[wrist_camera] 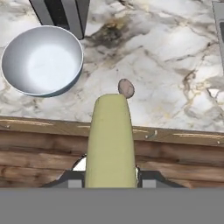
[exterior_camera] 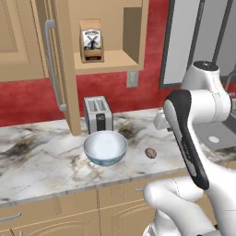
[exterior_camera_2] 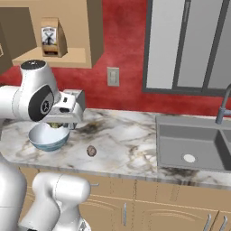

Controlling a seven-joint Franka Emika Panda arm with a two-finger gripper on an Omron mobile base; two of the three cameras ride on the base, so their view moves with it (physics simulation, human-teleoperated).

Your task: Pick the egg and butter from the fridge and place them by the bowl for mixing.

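Clamped between my fingers, one smooth pale-yellow butter [wrist_camera: 110,140] block juts out above the counter edge. Beyond it, one speckled brown egg [wrist_camera: 126,88] rests on veined marble counter [wrist_camera: 166,65], beside one round white bowl [wrist_camera: 42,60].

You see a red wall [exterior_camera_2: 126,40] behind a marbled counter [exterior_camera: 41,161]. Tan cabinets [exterior_camera: 18,37] hang above, with an open shelf [exterior_camera: 108,60]. A grey sink [exterior_camera_2: 189,144] sits at right, beneath a grey-framed window [exterior_camera_2: 189,45]; tan drawers [exterior_camera_2: 158,207] below.
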